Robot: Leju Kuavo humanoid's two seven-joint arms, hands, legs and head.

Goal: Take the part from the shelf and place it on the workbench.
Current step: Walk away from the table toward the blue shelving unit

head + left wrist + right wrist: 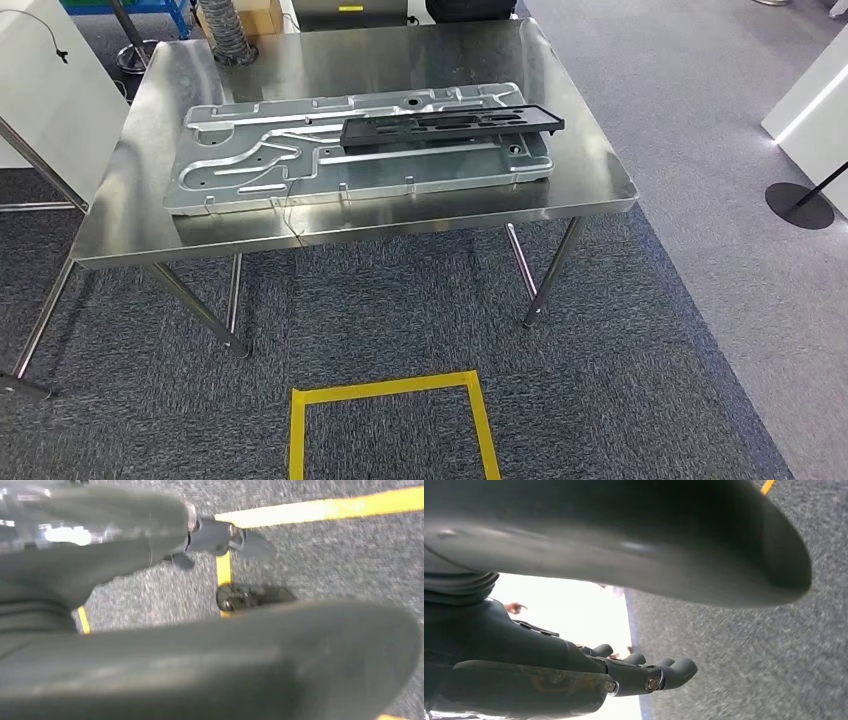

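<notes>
The black part (452, 124) lies flat on the large stamped metal panel (300, 160) atop the steel desk (600, 170). The left hand (220, 535) and the right hand (639, 672) hang over grey carpet, fingers extended, grasping nothing.

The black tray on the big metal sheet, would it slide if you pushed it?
Probably yes: the black tray lies flat on a shiny metal sheet with raised ridges. It looks thin with cut-out holes, so likely light, maybe slightly bendy. Being long and flat, it shouldn't roll or tip.
</notes>
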